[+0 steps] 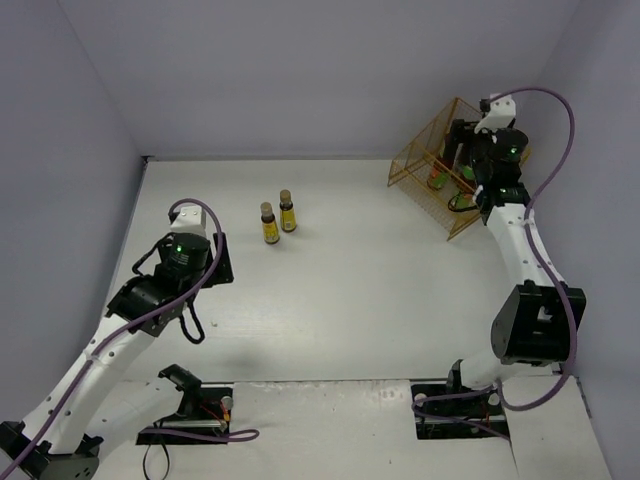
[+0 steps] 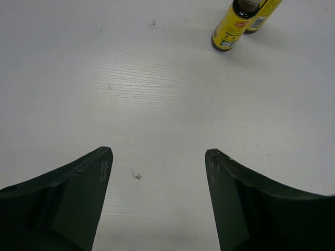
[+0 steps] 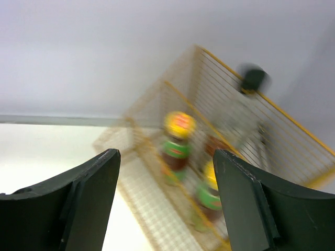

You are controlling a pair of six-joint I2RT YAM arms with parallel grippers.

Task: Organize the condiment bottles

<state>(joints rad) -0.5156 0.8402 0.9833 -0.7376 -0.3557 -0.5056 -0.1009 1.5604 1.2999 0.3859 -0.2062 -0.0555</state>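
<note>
Two short brown yellow-labelled bottles (image 1: 267, 224) (image 1: 288, 211) stand upright side by side on the white table; they also show at the top right of the left wrist view (image 2: 229, 31). Two dark red yellow-capped bottles (image 3: 178, 140) (image 3: 209, 191) and the taller black-capped clear bottle (image 3: 254, 78) stand inside an orange wire basket (image 1: 420, 160), blurred in the right wrist view. My right gripper (image 3: 166, 154) hovers open and empty just in front of the basket (image 3: 152, 193). My left gripper (image 2: 158, 151) is open and empty over bare table, left of and nearer than the brown bottles.
The basket stands at the far right corner against the back wall, tilted in the top view. Grey walls close the table on the left, back and right. Both arm bases (image 1: 200, 420) (image 1: 460, 405) sit at the near edge.
</note>
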